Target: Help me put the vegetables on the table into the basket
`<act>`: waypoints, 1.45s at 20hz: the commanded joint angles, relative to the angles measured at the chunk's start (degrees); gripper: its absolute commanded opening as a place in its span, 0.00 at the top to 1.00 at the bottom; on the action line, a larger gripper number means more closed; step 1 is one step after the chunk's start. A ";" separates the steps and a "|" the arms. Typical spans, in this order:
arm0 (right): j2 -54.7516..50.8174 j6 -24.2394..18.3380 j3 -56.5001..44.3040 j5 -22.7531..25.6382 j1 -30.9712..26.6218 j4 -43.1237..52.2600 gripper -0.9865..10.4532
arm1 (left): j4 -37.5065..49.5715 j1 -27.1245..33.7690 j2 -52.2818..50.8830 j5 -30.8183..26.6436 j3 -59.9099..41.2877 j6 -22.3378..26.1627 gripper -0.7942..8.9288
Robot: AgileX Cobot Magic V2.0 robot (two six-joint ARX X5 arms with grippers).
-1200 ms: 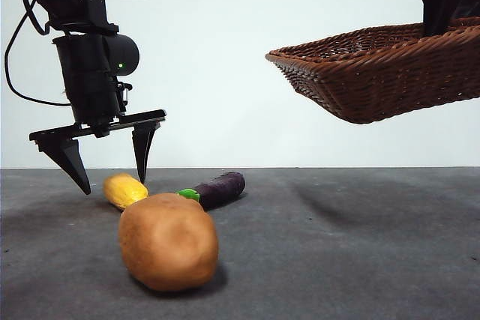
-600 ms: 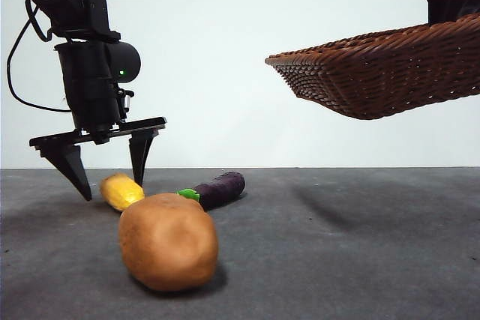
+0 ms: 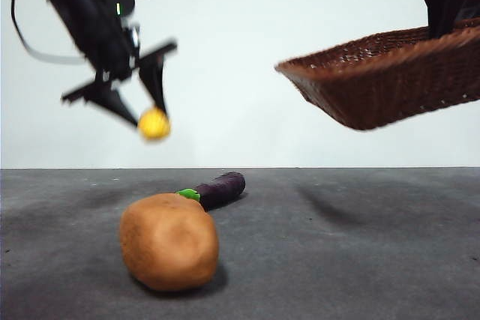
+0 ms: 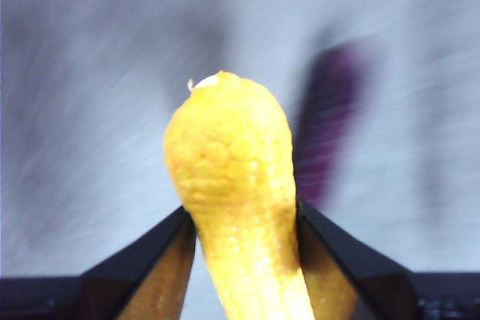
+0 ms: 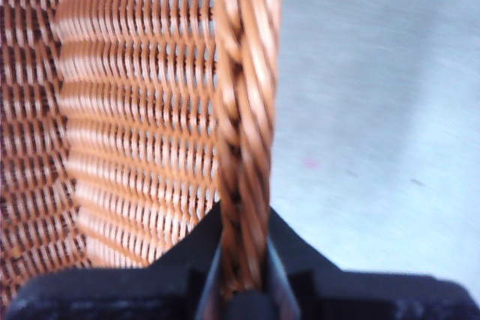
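The left gripper hangs high above the table, jaws clamped on the corn cob. The right gripper pinches the basket rim, holding it aloft.

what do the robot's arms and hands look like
Both are black. The left hand has two tapered, pointed jaws on a flat bar under a bulky round body with a small green light and a looping black cable. The right hand shows only dark, blocky parts.
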 commanded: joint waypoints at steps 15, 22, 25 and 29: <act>-0.31 11.82 -0.44 6.82 20.92 1.44 0.92 | 1.01 -17.49 -6.34 3.30 -0.07 2.58 0.58; -0.31 12.39 -0.44 3.54 21.73 1.51 0.92 | 1.68 -17.46 -6.56 -1.66 -0.07 2.19 0.37; -0.28 11.54 -0.52 4.00 20.46 1.33 0.92 | 1.11 -16.17 -9.77 -1.66 -0.04 2.43 0.37; -0.28 10.84 -0.63 4.17 16.90 0.94 0.92 | -5.46 -16.00 -17.94 -3.21 -0.04 6.78 0.37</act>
